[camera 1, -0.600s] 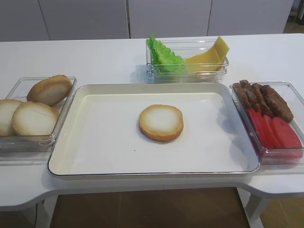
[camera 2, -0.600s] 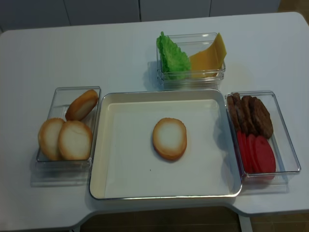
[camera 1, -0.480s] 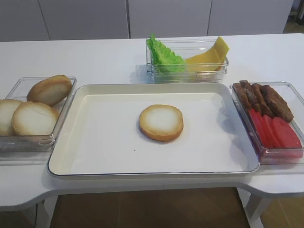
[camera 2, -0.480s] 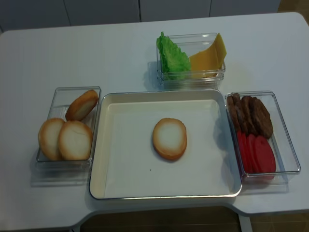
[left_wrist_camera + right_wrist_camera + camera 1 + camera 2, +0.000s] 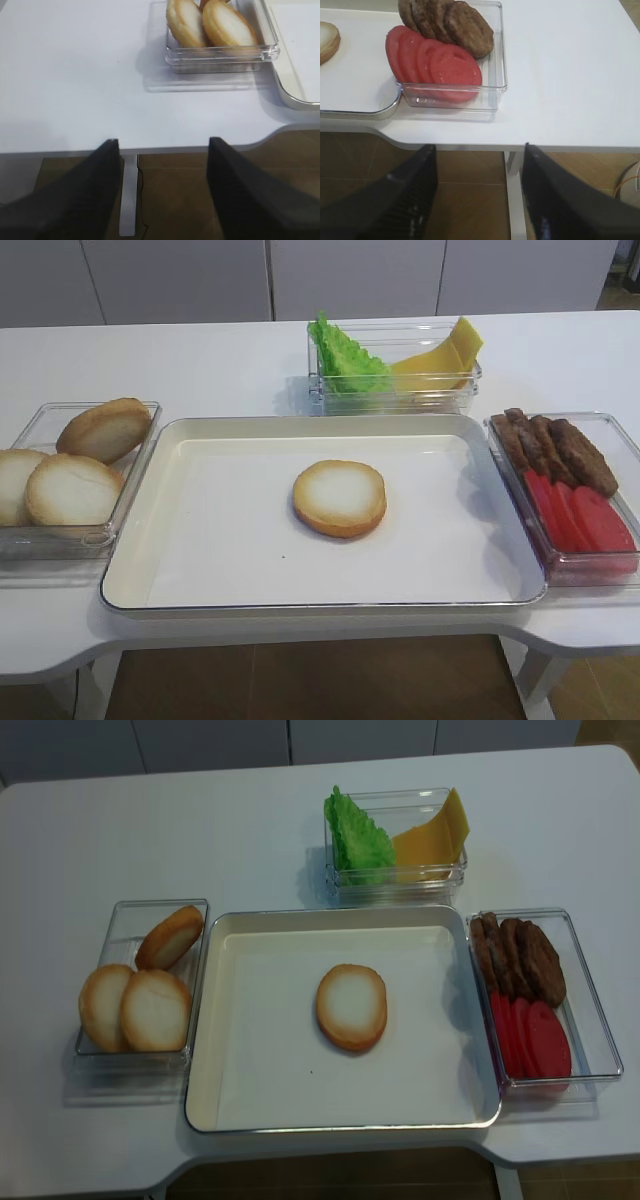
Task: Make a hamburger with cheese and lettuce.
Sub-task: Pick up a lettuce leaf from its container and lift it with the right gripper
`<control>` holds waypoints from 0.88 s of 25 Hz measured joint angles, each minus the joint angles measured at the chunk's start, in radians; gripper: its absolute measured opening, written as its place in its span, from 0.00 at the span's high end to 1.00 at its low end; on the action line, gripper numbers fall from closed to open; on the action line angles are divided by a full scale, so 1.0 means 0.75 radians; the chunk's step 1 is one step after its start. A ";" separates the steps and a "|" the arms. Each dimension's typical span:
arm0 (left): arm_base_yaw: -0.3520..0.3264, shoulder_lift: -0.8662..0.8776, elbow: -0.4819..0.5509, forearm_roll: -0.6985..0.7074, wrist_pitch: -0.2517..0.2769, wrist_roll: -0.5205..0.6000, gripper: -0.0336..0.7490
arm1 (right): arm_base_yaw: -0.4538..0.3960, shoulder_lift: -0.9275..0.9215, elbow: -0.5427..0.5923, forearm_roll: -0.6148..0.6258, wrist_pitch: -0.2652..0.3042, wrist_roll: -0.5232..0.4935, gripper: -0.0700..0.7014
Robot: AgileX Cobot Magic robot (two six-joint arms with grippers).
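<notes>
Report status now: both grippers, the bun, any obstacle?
Both grippers open, empty, off the table edge. Bun half alone on tray. Lettuce, cheese untouched. No obstacle.

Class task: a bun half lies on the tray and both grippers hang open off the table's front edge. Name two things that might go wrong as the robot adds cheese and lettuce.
1. The cheese and lettuce lean together in one small clear box; a grab may catch both, or the box's wall.
2. The bun half lies loose on the smooth tray, so a placing push may slide it.
</notes>
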 joint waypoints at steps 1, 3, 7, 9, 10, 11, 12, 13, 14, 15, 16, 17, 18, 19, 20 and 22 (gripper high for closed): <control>0.000 0.000 0.000 0.000 0.000 0.000 0.43 | 0.000 0.000 0.000 0.000 0.000 0.000 0.36; 0.000 0.000 0.000 0.000 0.000 0.000 0.43 | 0.000 0.000 0.000 0.000 0.000 0.000 0.36; 0.000 0.000 0.000 0.000 0.000 0.000 0.43 | 0.000 0.000 0.000 0.000 0.000 0.000 0.36; 0.000 0.000 0.000 0.000 0.000 0.000 0.43 | 0.000 0.000 0.000 0.000 0.000 0.000 0.36; 0.000 0.000 0.000 0.000 0.000 0.000 0.43 | 0.000 0.000 0.000 0.000 0.000 0.000 0.36; 0.000 0.000 0.000 0.000 0.000 0.000 0.43 | 0.000 0.000 0.000 0.000 0.000 0.000 0.36; 0.000 0.000 0.000 0.000 0.000 0.000 0.43 | 0.000 0.000 0.000 0.000 0.000 0.000 0.36; 0.000 0.000 0.000 0.000 0.000 0.000 0.43 | 0.000 0.000 0.000 0.000 0.000 0.000 0.36; 0.000 0.000 0.000 0.002 0.000 0.000 0.43 | 0.000 0.000 0.000 0.000 0.000 0.000 0.36; 0.000 0.000 0.000 0.002 0.000 0.000 0.43 | 0.000 0.000 0.000 0.000 0.000 0.000 0.36; 0.000 0.000 0.000 0.002 0.000 0.000 0.43 | 0.000 0.000 0.000 0.000 0.000 0.000 0.36; 0.000 0.000 0.000 0.002 0.000 0.000 0.43 | 0.000 0.000 0.000 0.000 0.000 0.000 0.36; 0.000 0.000 0.000 0.002 0.000 0.000 0.43 | 0.000 0.000 0.000 0.000 0.000 0.000 0.36; 0.000 0.000 0.000 0.002 0.000 0.000 0.43 | 0.000 0.000 0.000 0.000 0.000 0.000 0.36; 0.000 0.000 0.000 0.002 0.000 0.000 0.43 | 0.000 0.000 0.000 0.000 0.000 0.000 0.36; 0.000 0.000 0.000 0.002 0.000 0.000 0.43 | 0.000 0.000 0.000 0.000 0.000 0.000 0.36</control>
